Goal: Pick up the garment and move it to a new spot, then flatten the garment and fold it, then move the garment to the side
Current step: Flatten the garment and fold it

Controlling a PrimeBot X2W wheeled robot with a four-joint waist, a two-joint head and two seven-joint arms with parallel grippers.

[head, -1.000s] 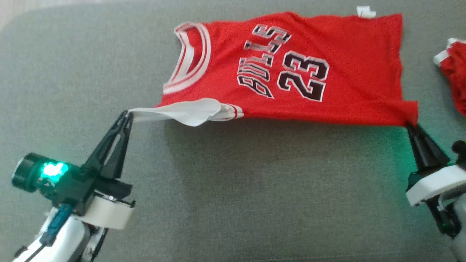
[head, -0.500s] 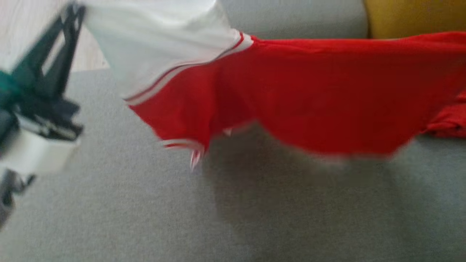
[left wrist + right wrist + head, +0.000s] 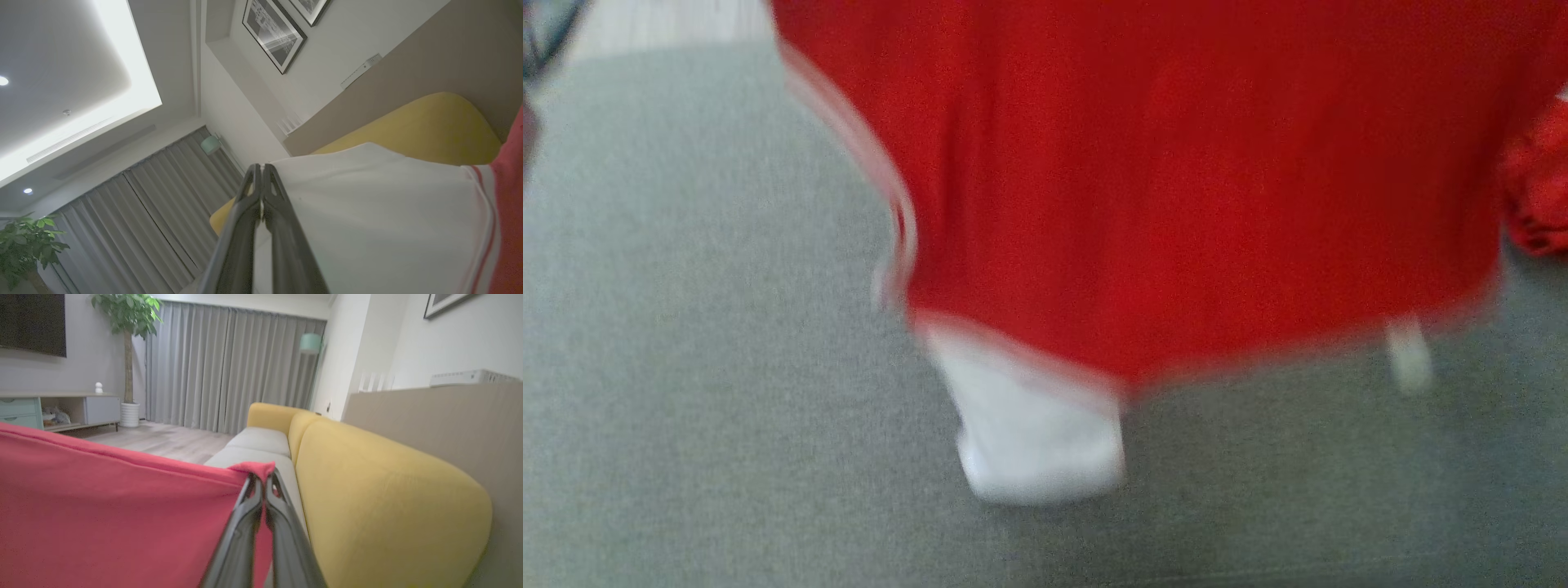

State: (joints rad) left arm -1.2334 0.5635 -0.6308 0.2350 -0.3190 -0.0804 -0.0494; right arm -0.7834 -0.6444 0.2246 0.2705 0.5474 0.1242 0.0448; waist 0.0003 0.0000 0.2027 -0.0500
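The garment [image 3: 1176,180] is a red jersey with white sleeves and trim. It hangs in the air over the grey sofa seat [image 3: 686,408], blurred, its lower white sleeve [image 3: 1037,433] dangling near the cushion. In the left wrist view my left gripper [image 3: 260,168] is shut on the white sleeve [image 3: 376,220]. In the right wrist view my right gripper [image 3: 261,478] is shut on a corner of the red cloth [image 3: 114,506], which stretches taut to the left.
A second red piece of clothing [image 3: 1539,188] lies at the right edge of the seat. Yellow back cushions [image 3: 380,498] run along the sofa's far side. Curtains [image 3: 229,367], a plant [image 3: 126,318] and a low cabinet [image 3: 53,410] stand beyond.
The jersey lay flat a second ago, held at two near corners. Both grippers have since lifted it off the cushion, and it now hangs and swings; the head view has shifted too.
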